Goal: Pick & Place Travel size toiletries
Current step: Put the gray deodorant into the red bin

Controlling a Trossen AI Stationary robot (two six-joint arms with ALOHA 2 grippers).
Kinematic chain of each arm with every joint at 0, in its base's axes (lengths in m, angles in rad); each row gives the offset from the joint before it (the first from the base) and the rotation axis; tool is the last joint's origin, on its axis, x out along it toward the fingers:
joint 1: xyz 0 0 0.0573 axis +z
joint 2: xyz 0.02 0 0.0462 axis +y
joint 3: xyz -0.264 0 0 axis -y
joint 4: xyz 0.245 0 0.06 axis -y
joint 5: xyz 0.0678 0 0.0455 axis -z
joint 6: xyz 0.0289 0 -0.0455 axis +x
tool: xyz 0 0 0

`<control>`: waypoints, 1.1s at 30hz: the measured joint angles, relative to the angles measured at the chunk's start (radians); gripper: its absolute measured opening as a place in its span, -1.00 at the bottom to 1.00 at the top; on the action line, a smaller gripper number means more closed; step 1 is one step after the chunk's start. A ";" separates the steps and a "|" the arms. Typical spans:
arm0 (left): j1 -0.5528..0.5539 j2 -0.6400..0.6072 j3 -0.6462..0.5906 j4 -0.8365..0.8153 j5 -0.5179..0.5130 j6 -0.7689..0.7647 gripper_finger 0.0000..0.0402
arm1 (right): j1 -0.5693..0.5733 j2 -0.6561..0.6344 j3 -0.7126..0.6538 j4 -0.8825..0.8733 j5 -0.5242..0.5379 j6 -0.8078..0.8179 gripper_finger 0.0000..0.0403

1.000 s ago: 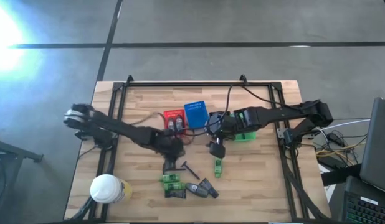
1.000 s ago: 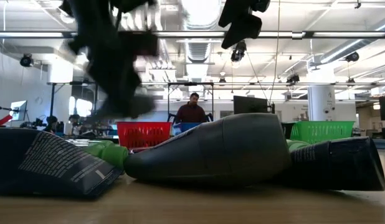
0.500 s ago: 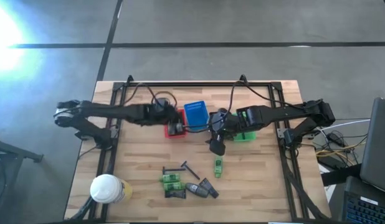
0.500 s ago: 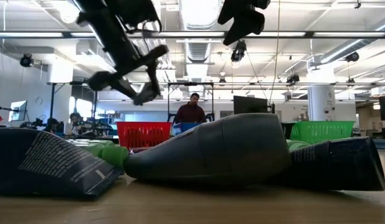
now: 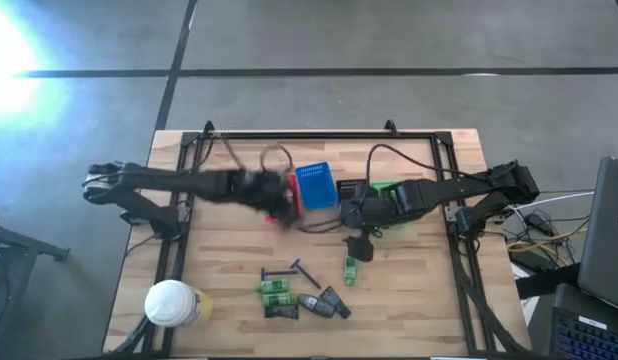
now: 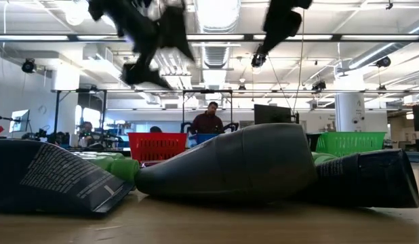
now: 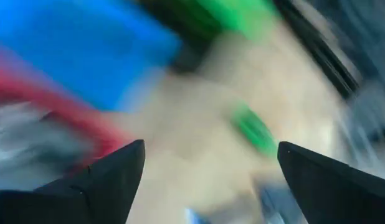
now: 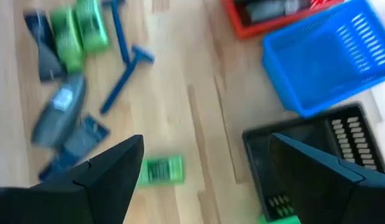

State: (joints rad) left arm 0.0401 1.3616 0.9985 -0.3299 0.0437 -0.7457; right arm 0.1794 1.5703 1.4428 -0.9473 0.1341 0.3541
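The toiletries lie in a loose group near the table's near edge: green packets, thin blue sticks, grey mini bottles, and one green packet lying apart. In the right wrist view they are the green packets, blue sticks and a grey bottle. My left gripper hovers open at the red basket, with nothing between its fingers. My right gripper hangs open above the single green packet, also empty.
The blue basket, a black basket and a green basket stand in a row beside the red one, which holds grey items. A white-lidded yellowish container stands at the near left corner. A person stands beyond the table.
My left gripper has risen from the toiletries group, swung toward the far edge to the red basket, and is still moving fast. My right gripper has shifted a little toward the table's right and near edges, over the single green packet.
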 joint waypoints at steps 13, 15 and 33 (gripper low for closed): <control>-0.459 0.317 0.028 0.344 -0.109 0.591 0.73 | 0.033 -0.087 -0.173 -0.041 0.004 0.127 0.76; -0.458 0.394 0.066 0.369 -0.092 0.590 0.73 | 0.040 -0.143 -0.207 -0.041 0.008 0.160 0.79; -0.476 0.720 0.368 0.171 0.006 0.567 0.70 | 0.228 -0.479 -0.456 -0.041 0.131 0.502 0.81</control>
State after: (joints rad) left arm -0.4355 2.0815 1.3667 -0.1588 0.0494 -0.1783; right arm 0.4079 1.0909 0.9865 -0.9888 0.2654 0.8563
